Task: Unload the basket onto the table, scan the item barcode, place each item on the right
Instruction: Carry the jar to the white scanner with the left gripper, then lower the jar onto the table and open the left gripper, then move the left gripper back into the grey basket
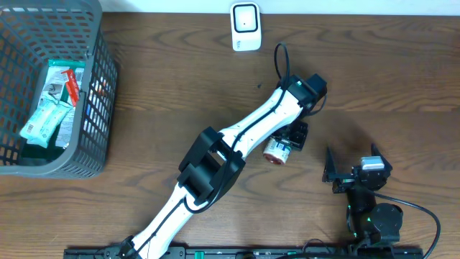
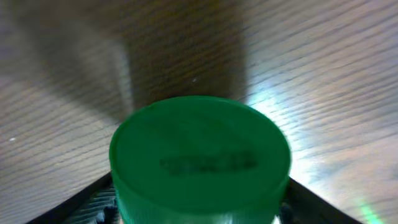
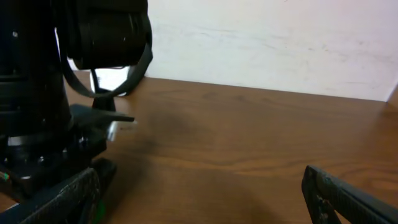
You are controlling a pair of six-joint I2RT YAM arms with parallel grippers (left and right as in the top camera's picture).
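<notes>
Green, smooth and round, the cap [image 2: 199, 155] of the small bottle [image 1: 277, 152] filled the left wrist view, its flat top facing the lens with a faint raised mark across it. The left fingers [image 2: 87, 202], dark with ribbed pads, stood one at each lower corner, flanking the cap. Whether they pressed on it or stood just off it could not be told.

From overhead the bottle showed a white cylindrical body with a red-orange band, tilted under the tip of the left arm [image 1: 244, 137]. It sat at about 4 o'clock from the centre of the table [image 1: 158, 86], close in. Whether it rested on the wood could not be told. The arm was glossy white shell with black boxy joints and ran up from the 6 o'clock edge.

The table was dark brown with a long wavy grain. A white scanner [image 1: 246, 26], a rounded rectangle with a pale window, stood at 12 o'clock. A grey plastic mesh basket [image 1: 100, 108] sat at 10 o'clock, holding crinkled green-and-white packets [image 1: 47, 115] and a red-and-white one.

The right fingers [image 3: 348, 196], matte black, were spread wide and held nothing, low at 4 o'clock, well apart from the bottle.
</notes>
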